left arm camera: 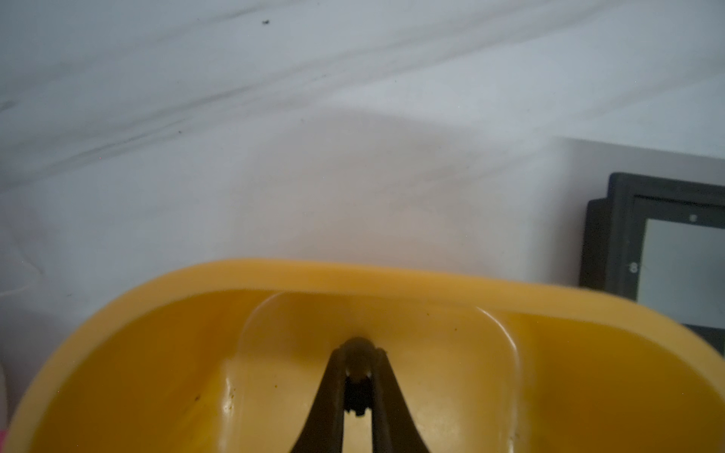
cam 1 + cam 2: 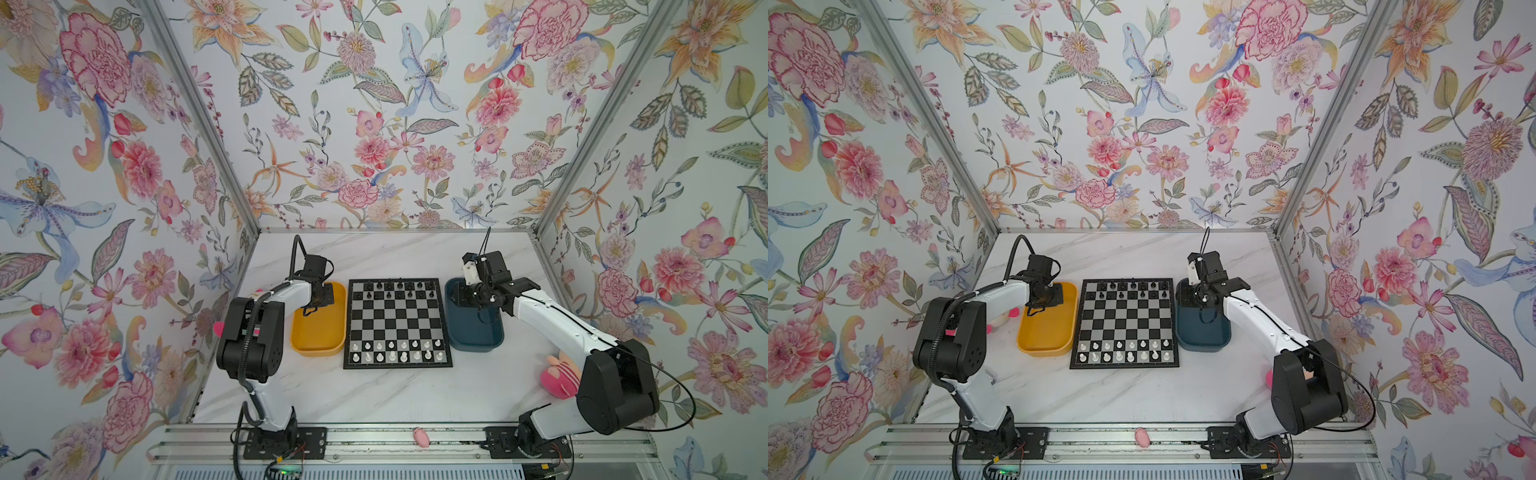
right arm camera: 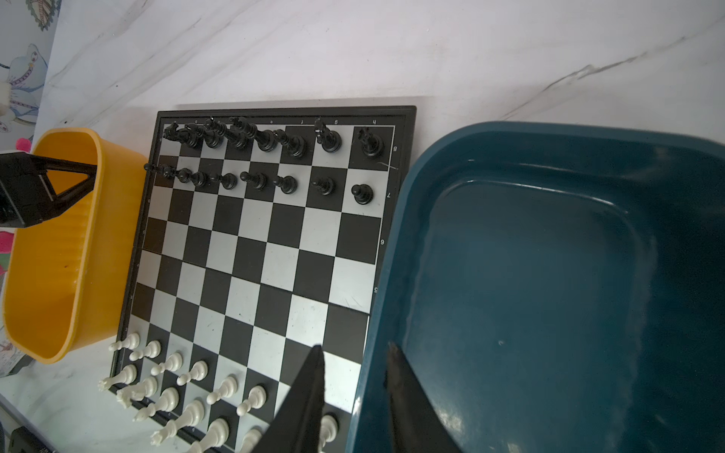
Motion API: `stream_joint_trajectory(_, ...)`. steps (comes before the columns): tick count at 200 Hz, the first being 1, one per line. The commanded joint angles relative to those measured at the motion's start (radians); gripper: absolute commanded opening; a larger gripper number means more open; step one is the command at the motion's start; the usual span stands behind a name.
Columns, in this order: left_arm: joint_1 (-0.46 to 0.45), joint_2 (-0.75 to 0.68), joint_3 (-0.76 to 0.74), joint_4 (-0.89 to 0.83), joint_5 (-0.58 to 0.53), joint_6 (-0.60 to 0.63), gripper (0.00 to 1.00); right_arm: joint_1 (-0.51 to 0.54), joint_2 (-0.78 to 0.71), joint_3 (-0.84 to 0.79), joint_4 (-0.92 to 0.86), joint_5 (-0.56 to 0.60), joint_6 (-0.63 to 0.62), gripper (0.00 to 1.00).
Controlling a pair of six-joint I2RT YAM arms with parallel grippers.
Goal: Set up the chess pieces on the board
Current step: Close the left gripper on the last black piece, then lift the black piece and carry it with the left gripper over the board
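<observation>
Left gripper (image 1: 357, 361) pinched together in the far end of the yellow tray (image 1: 353, 274), on a piece or not: cannot tell. Right gripper (image 3: 355, 347) parted, empty, over the left rim of the dark blue tray (image 3: 549, 274). Chessboard (image 3: 255, 255) between, black chessmen (image 3: 266, 141) far, white chessmen (image 3: 196, 370) near; far-left corner nearest left gripper.

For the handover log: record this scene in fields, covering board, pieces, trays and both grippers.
board: black-and-silver square chessboard, between the trays
black pieces: small black plastic chessmen, two far rows
white pieces: small white plastic chessmen, two near rows
left gripper: shut, inside yellow plastic tray
right gripper: open, empty, over dark blue plastic tray rim
</observation>
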Motion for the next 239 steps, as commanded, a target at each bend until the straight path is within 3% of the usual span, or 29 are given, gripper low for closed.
stream_joint_trajectory(1, 0.007, -0.029, 0.021, -0.027, 0.002, 0.003, 0.08, 0.006, 0.000, 0.004, -0.018, 0.012, 0.011, 0.29)
stream_joint_trajectory(102, -0.111, -0.146, 0.158, -0.085, 0.006, -0.015, 0.09, 0.004, -0.022, -0.010, -0.016, 0.017, 0.011, 0.29)
stream_joint_trajectory(179, -0.208, -0.009, 0.333, -0.113, 0.036, 0.006, 0.09, -0.003, -0.028, -0.021, -0.015, 0.017, 0.009, 0.29)
stream_joint_trajectory(239, -0.223, 0.107, 0.402, -0.128, 0.058, 0.026, 0.09, -0.018, -0.038, -0.036, -0.016, 0.021, 0.014, 0.30)
